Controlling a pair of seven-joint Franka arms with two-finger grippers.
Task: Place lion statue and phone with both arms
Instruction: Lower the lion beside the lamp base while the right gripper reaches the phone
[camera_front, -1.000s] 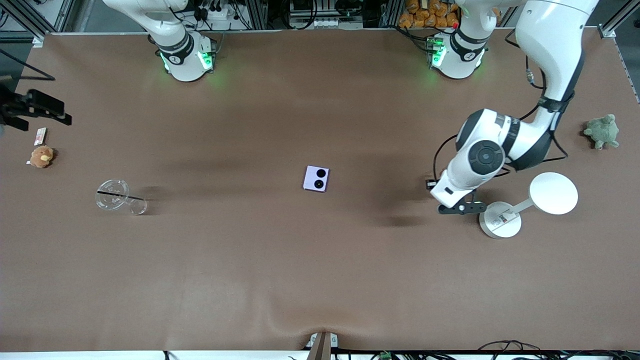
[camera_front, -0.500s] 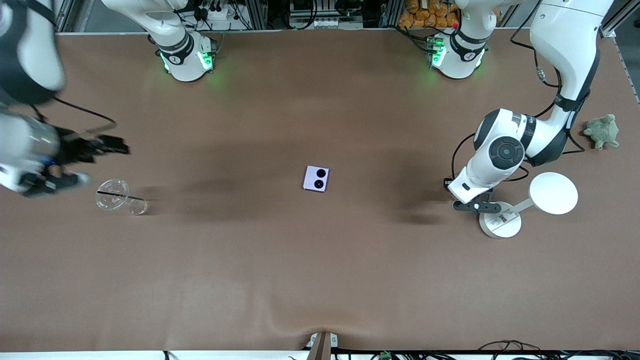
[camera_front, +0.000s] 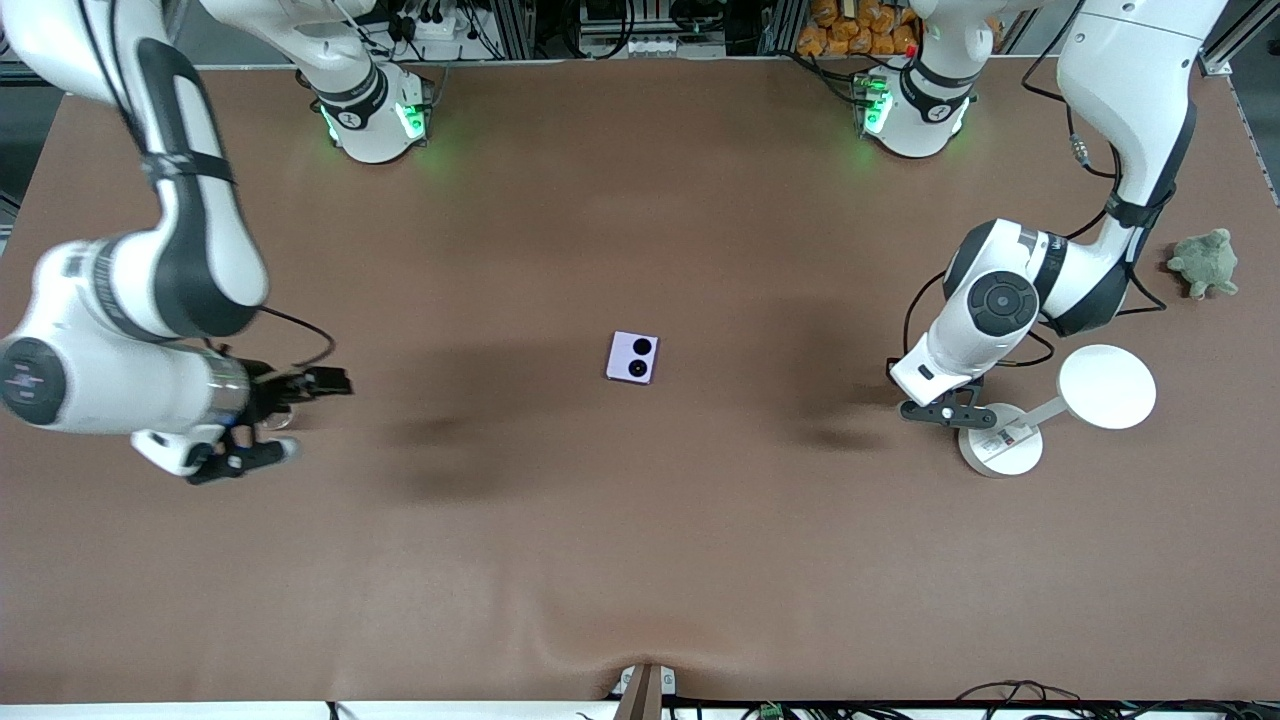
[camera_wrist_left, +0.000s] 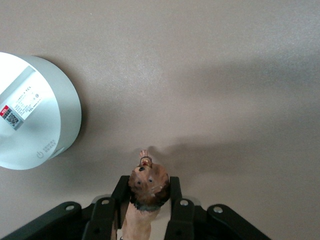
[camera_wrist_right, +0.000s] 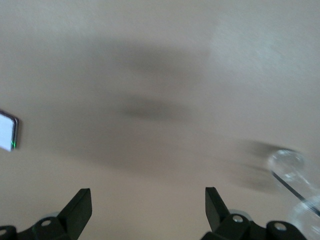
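Big brown table (camera_front: 640, 560), mostly bare. The phone (camera_front: 632, 357) sits untouched at mid-frame. At the right, the left gripper (camera_front: 938, 412) is clamped on the lion statue (camera_wrist_left: 147, 187), hovering by a white lamp (camera_front: 1000, 440). At the lower left, the right gripper (camera_front: 285, 418) is wide open and empty. Neither thing looks placed yet, I'd say.

Brown table (camera_front: 640, 560) bears phone (camera_front: 632, 357), white lamp (camera_front: 1000, 445), green plush (camera_front: 1205, 263)
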